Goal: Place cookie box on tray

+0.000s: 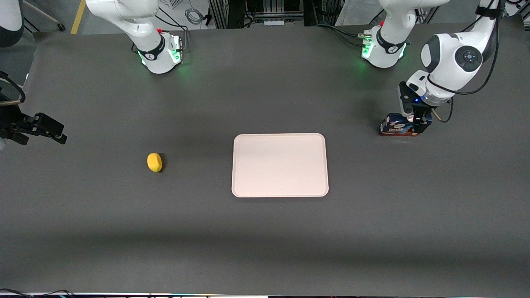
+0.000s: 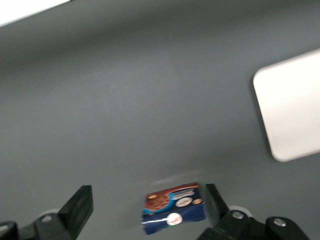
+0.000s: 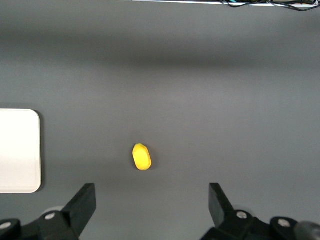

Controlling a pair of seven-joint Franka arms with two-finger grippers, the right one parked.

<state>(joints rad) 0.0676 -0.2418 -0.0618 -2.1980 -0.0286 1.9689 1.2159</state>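
Presently catalogued, one cookie box (image 1: 396,126): small dark-blue carton with a cookie picture on its face, resting on the dark surface (image 1: 265,231) toward the working arm's end, well apart from the tray (image 1: 280,164).

Handling, judged: light; thin card walls, fairly stiff along the edges but liable to dent on the broad faces if squeezed hard; printed finish probably somewhat slick. Contents likely brittle, so a gentle set-down is advised.

Grip advice: across the narrow width, near the middle of its length, with moderate pressure.

End effector (image 2: 147,207): low over the carton, fingers (image 2: 80,206) spread wide, one to either side of the box; one finger looks close beside an end of it, and nothing is clamped.

Tray: large, flat, pale pinkish-white, low rim, rounded corners; nothing on it.

Also present: small yellow lemon-like object (image 1: 154,162), toward the parked arm's end, not required.
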